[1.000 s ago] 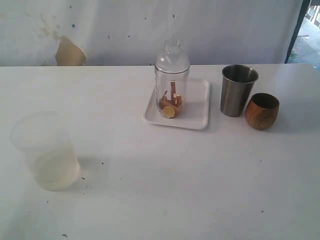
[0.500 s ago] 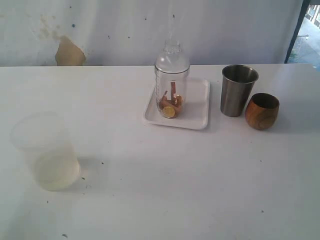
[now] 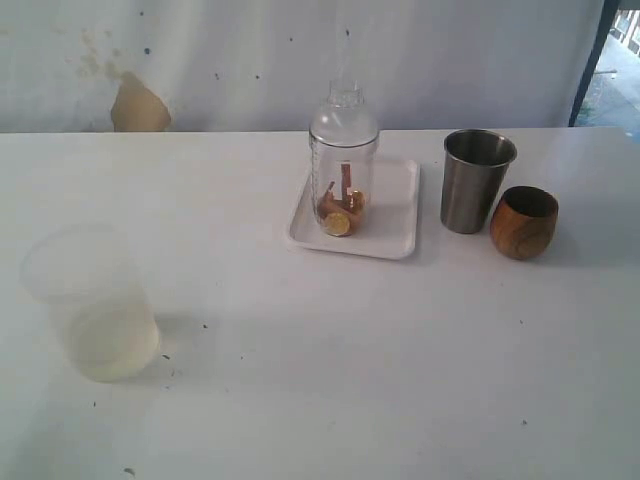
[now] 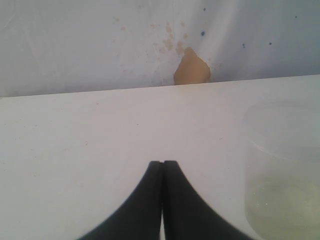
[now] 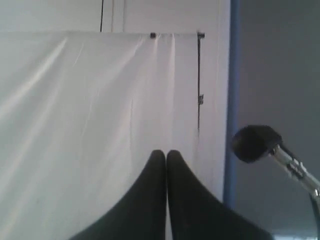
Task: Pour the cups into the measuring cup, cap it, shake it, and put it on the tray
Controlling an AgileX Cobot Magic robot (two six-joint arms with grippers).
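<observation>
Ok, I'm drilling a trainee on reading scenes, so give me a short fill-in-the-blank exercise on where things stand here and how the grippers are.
1. The measuring cup, with the cap on it, stands upright on the white ____.
2. In the exterior view, the steel tumbler stands between the measuring cup and the ____.
3. The left gripper and the right gripper are both ____ and hold nothing.

Missing words: tray; wooden cup; shut.
</observation>
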